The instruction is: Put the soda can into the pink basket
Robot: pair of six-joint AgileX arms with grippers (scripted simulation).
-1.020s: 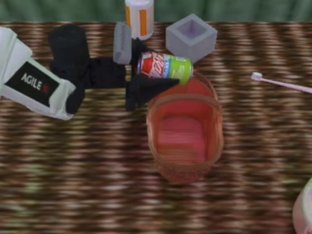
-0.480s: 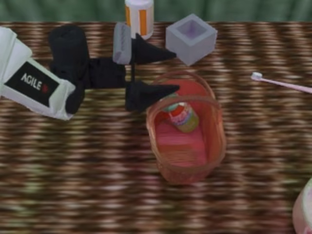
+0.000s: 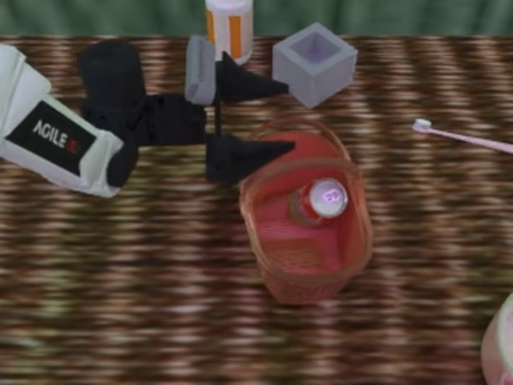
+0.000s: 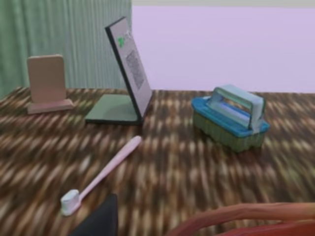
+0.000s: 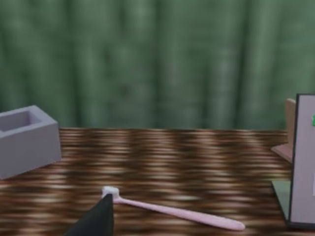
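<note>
The soda can (image 3: 321, 200) stands upright inside the pink basket (image 3: 304, 290), silver top facing up, under the arched handle (image 3: 298, 167). My left gripper (image 3: 288, 115) hovers open just beyond the basket's far-left rim, with nothing between its dark fingers (image 3: 248, 152). It is apart from the can. The left wrist view shows one finger (image 4: 98, 221) and a piece of the basket's handle (image 4: 236, 216); the can is hidden there. My right arm (image 3: 501, 345) is parked at the near right corner. One dark finger (image 5: 101, 221) shows far to the side in its wrist view, gripping nothing.
A white bottle with orange stripes (image 3: 229, 24) and a grey square box (image 3: 314, 60) stand at the far edge, close to my left gripper. A pink toothbrush (image 3: 465, 138) lies to the right. Farther right are a blue scrub brush (image 4: 230, 123), a dark stand (image 4: 125, 78) and a wooden stand (image 4: 47, 83).
A second ago my left gripper held the can lying sideways over the basket's far rim. The jaws opened, the can dropped in and now stands upright. The arm has barely moved.
</note>
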